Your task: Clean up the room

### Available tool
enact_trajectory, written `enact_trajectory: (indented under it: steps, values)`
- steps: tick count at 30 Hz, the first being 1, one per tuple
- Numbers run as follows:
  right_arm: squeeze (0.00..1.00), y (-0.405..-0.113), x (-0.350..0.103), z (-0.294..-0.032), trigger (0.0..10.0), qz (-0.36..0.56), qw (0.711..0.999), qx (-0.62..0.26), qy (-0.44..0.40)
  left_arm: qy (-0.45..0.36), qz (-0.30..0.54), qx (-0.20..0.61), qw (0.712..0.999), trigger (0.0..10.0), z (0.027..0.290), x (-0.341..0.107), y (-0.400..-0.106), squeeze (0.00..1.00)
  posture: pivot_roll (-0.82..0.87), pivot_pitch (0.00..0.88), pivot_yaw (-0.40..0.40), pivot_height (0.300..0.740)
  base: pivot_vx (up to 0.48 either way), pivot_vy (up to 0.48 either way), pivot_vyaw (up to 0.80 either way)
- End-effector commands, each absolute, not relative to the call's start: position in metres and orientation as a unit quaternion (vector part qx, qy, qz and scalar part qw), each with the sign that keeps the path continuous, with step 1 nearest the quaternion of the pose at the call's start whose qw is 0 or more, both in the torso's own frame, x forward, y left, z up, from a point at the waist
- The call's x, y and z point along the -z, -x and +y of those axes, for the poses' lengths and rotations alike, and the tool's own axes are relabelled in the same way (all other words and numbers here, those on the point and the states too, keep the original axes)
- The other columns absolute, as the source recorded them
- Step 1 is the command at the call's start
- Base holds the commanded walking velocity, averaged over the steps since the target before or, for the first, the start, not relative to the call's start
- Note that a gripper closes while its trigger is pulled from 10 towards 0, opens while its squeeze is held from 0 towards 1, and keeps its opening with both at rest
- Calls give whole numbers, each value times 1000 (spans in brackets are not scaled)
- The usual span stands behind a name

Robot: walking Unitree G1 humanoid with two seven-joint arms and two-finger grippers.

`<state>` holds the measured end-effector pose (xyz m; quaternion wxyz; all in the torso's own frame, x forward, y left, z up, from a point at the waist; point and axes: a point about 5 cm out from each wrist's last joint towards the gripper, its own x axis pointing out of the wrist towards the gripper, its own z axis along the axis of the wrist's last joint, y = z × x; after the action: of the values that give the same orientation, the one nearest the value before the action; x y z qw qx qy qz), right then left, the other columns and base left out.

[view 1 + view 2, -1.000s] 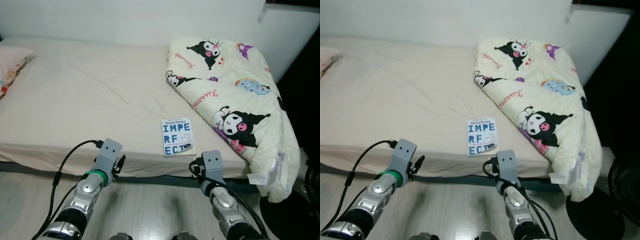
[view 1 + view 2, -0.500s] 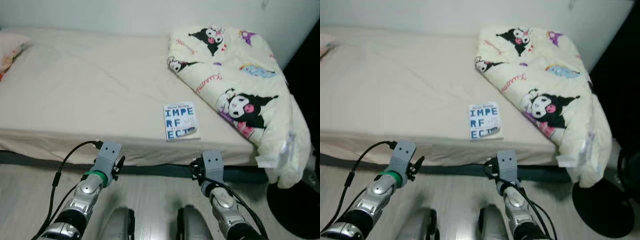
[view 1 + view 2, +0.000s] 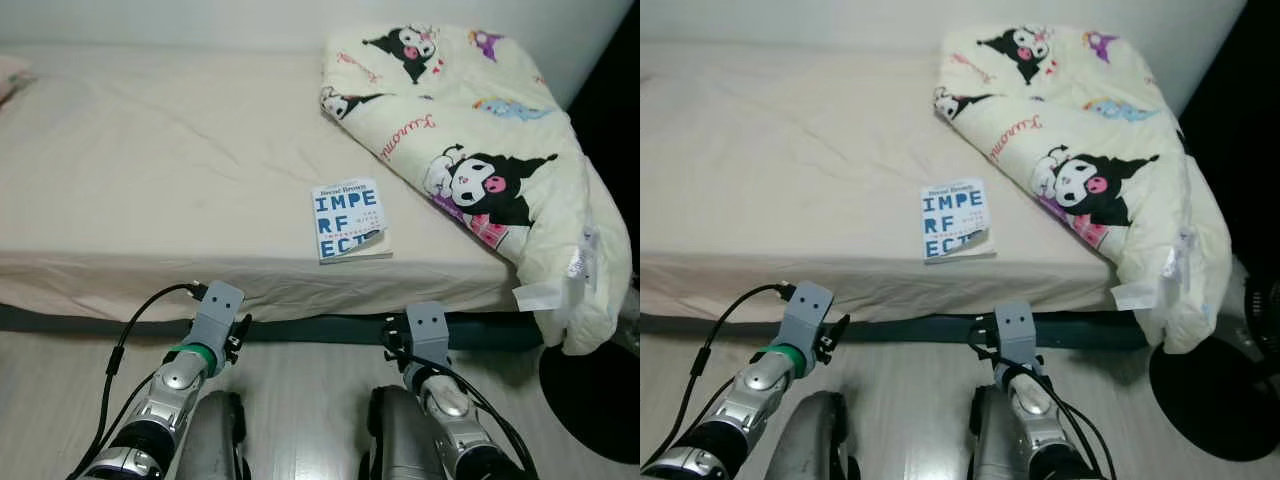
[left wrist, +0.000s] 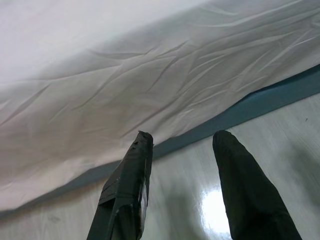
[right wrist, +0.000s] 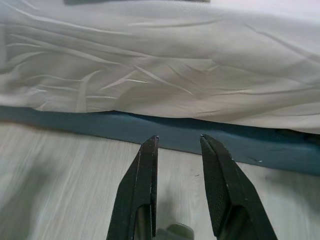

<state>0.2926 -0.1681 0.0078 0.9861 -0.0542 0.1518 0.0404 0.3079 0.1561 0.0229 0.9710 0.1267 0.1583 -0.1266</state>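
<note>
A white book (image 3: 349,220) with blue letters lies flat near the front edge of the bed (image 3: 150,180), which has a cream sheet. Beside it, on the bed's right side, a bunched cream blanket (image 3: 480,140) with cartoon prints hangs over the corner. My left arm (image 3: 190,360) and right arm (image 3: 440,385) are held low in front of the bed's side, below the book. The left gripper (image 4: 182,140) is open over the floor by the sheet's hem. The right gripper (image 5: 178,140) is open too, with nothing between its fingers.
A dark bed frame (image 3: 300,328) runs under the sheet's edge. A black round fan base (image 3: 590,390) stands on the wooden floor (image 3: 60,400) at the right. A pink pillow (image 3: 8,75) lies at the bed's far left. My legs (image 3: 215,440) show below.
The camera has tipped downward and moved nearer, so the bed sits higher in the picture and my legs have come into sight. Both arms keep the same pose; the book has not moved.
</note>
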Motion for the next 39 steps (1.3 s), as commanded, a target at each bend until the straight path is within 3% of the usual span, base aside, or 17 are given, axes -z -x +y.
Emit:
enact_trajectory:
  steps: [1, 5, 6, 9, 10, 11, 12, 13, 14, 20, 21, 22, 28, 39]
  values:
    - [0, -294, -10, -166, 10000, 148, 987, -42, 41, -129, 169, 124, 969, 10000, 161, -18, -303, 0, 13, 56, 75, 570, 0, 0, 0]
    - [0, -311, -29, -167, 10000, 111, 993, -35, -6, -126, 158, 121, 972, 10000, 162, -22, -305, 0, 25, 63, 74, 570, 0, 0, 0]
    - [0, -328, -50, -169, 10000, 71, 993, -22, -92, -123, 145, 120, 974, 10000, 162, -28, -308, 0, 30, 70, 77, 570, 0, 0, 0]
    - [0, -344, -72, -172, 10000, 34, 975, -8, -218, -120, 131, 119, 977, 10000, 163, -34, -312, 0, 36, 73, 76, 570, 0, 0, 0]
    - [0, -344, -72, -172, 10000, 34, 975, -8, -218, -120, 131, 119, 977, 10000, 163, -34, -312, 0, 36, 73, 76, 570, 0, 0, 0]
    - [263, -350, -78, -172, 10000, 27, 957, -3, -290, -119, 124, 119, 978, 10000, 163, -37, -314, 0, 42, 79, 78, 570, 0, 0, 0]
    - [263, -350, -78, -172, 10000, 27, 957, -3, -290, -119, 124, 119, 978, 10000, 163, -37, -314, 0, 42, 79, 78, 570, 0, 0, 0]
    - [929, -352, -78, -171, 10000, 34, 945, -3, -325, -119, 120, 119, 978, 10000, 163, -39, -315, 0, 48, 80, 79, 570, 0, 0, 0]
    - [1000, -354, -78, -169, 10000, 41, 934, -6, -356, -118, 117, 119, 979, 10000, 163, -41, -315, 0, 49, 80, 80, 570, 0, 0, 0]
    - [1000, -354, -71, -158, 10000, 82, 905, -9, -417, -118, 111, 119, 980, 10000, 164, -44, -316, 0, 59, 87, 82, 570, 0, 0, 0]
    - [431, -353, -67, -154, 10000, 96, 900, -9, -426, -118, 110, 119, 980, 10000, 165, -45, -316, 0, 69, 93, 84, 570, 0, 0, 0]
    - [0, -352, -64, -152, 10000, 105, 891, -9, -442, -119, 108, 119, 980, 10000, 165, -46, -316, 0, 76, 97, 87, 570, 0, 0, 0]
    - [0, -355, -69, -155, 10000, 89, 871, -19, -483, -123, 101, 122, 980, 10000, 171, -49, -309, 0, 118, 153, 113, 570, 0, 0, 0]
    - [0, -363, -82, -171, 10000, 62, 867, -7, -495, -125, 82, 127, 981, 10000, 178, -64, -294, 0, 178, 226, 144, 570, 0, 0, 0]
